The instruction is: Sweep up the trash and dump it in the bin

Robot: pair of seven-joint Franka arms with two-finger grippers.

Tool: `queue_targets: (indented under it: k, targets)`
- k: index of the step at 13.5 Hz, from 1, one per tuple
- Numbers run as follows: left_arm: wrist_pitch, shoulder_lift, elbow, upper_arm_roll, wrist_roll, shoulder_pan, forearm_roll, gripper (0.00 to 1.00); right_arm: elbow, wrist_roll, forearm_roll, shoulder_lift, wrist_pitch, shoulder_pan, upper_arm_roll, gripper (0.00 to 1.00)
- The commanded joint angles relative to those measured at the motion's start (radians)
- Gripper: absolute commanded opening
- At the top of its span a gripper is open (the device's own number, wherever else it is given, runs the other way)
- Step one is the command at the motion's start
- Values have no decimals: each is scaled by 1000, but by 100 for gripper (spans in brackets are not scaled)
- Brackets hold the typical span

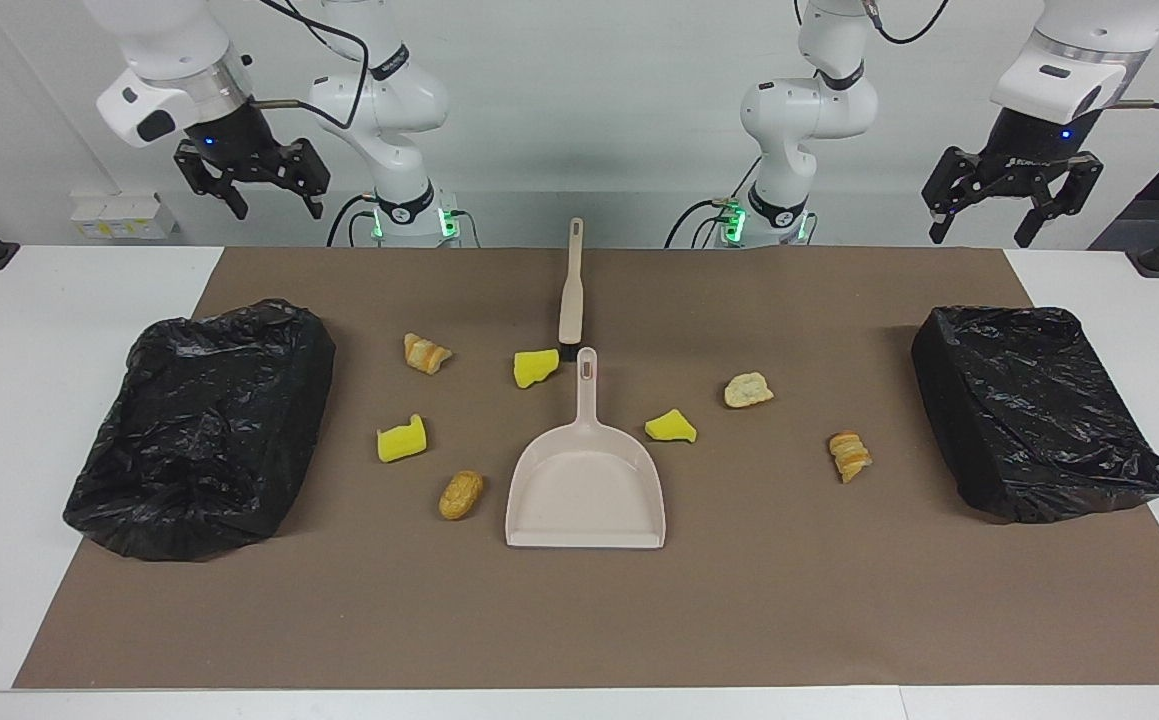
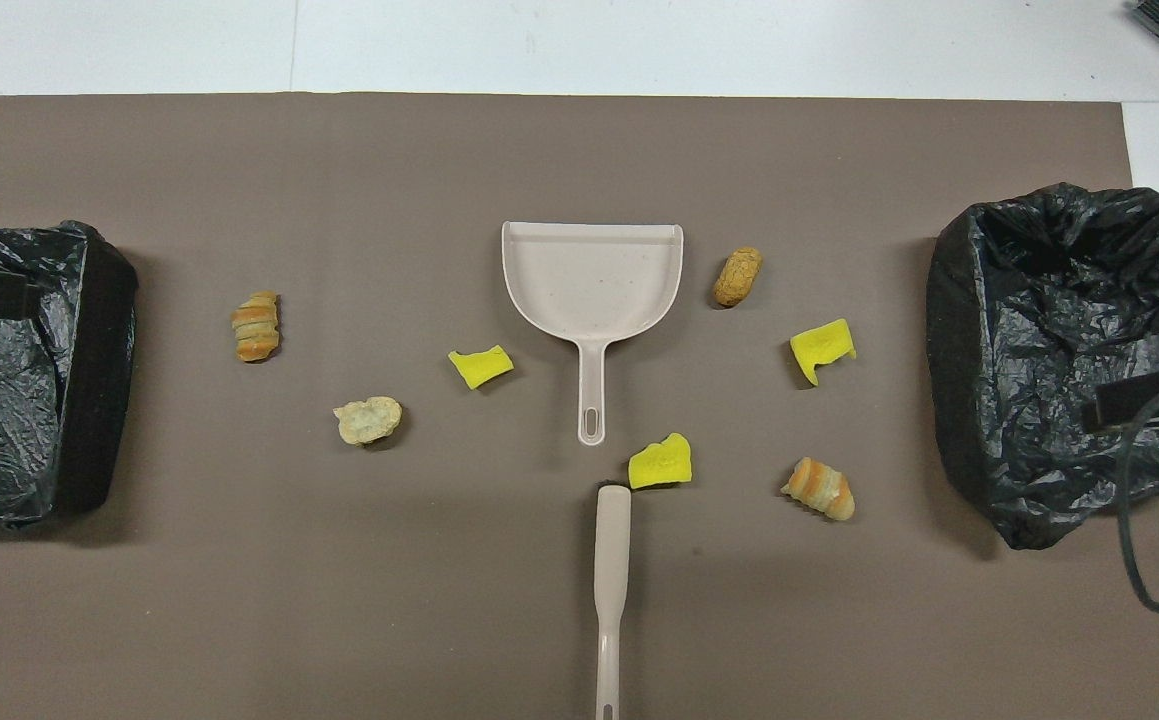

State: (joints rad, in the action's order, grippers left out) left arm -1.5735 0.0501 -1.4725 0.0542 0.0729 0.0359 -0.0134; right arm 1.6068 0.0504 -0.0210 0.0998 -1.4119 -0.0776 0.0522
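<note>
Overhead view crops brush [image 2: 611,590] handle (bristles unseen).

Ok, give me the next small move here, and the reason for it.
Probably lower the right end effector onto the brush handle and grip it. All the trash lies loose on the mat around the empty dustpan, both end effectors hang open and empty, and the left end effector waits over its end.

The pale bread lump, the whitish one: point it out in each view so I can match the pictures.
Facing view: the pale bread lump lies toward the left arm's end, between the dustpan and that end's black-lined bin.
Overhead view: the lump lies beside the dustpan's handle, slightly nearer the robots than the nearest yellow sponge chunk.
Shared landmark: the dustpan, mid-mat.
</note>
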Motion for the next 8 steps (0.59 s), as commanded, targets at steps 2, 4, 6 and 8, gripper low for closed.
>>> queue_targets:
  k: [2,4,6,8]
  targets:
    - [4,33,-40,12,-8,24,9,100,8,135,-24,-23,-54,-98,-11,100]
    - [0,83,-118,21,-18,77,10,100,45,234,-31,-20,-91,-175,-11,100]
    - [-5,138,-222,21,-44,183,12,100,74,310,-43,-20,-140,-226,-12,100]
    - [-32,186,-323,21,-149,295,27,100,84,328,-48,-32,-171,-254,-12,100]
